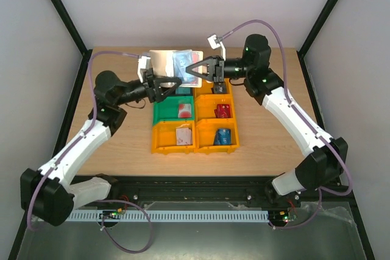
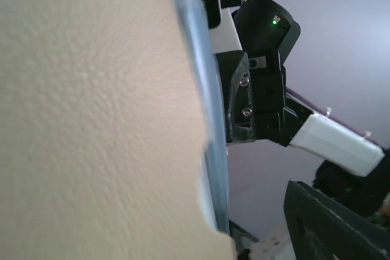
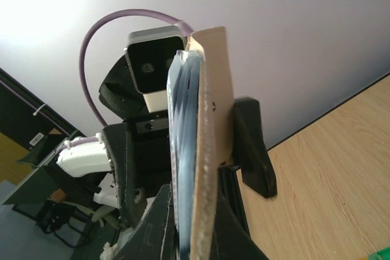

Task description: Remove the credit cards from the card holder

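Above the wooden table [image 1: 122, 141], the right gripper [image 1: 191, 70] clamps the card holder [image 1: 161, 62], its long axis left-to-right; the left gripper [image 1: 174, 84] seems wide open.

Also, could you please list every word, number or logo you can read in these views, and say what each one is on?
No text can be read in any view.
Beige flat card holder: a bluish pattern shows at its right end, too blurred to read.
White-pink plastic card, red plastic card, whitish plastic card, blue plastic card: any printing is too small to read.
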